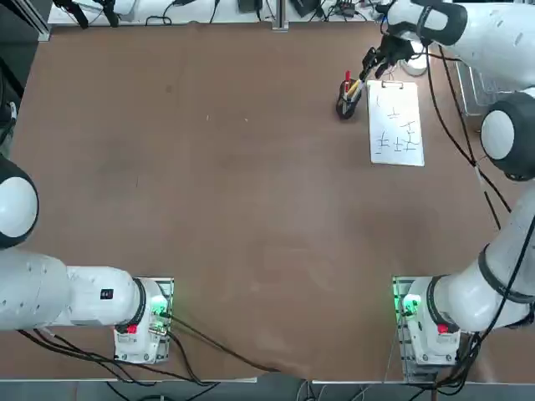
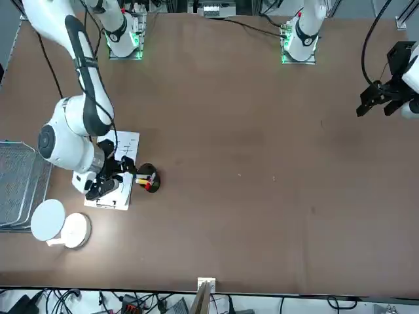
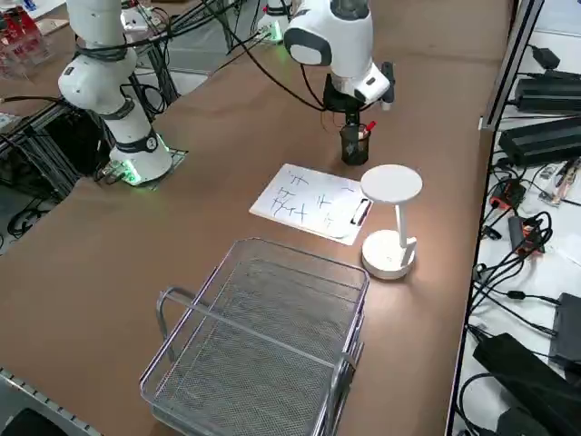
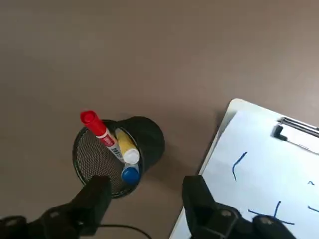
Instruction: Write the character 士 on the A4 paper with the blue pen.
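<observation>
Above blue pen (image 4: 130, 175) in mesh cup (image 4: 144, 139), parted right pincer (image 4: 147, 199); labels unreadable

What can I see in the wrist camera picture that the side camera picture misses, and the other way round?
Only the wrist view shows the blue pen and yellow pen, standing in the black mesh cup under the open right gripper. Only the side view shows the wire basket and white lamp. Both show the red pen and the A4 paper.

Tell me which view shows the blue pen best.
Right wrist view: the blue pen stands in the black mesh cup beside the red and yellow pens, just ahead of the open right gripper. Top, front and side views show the cup and the red pen; the blue pen can't be made out.
</observation>
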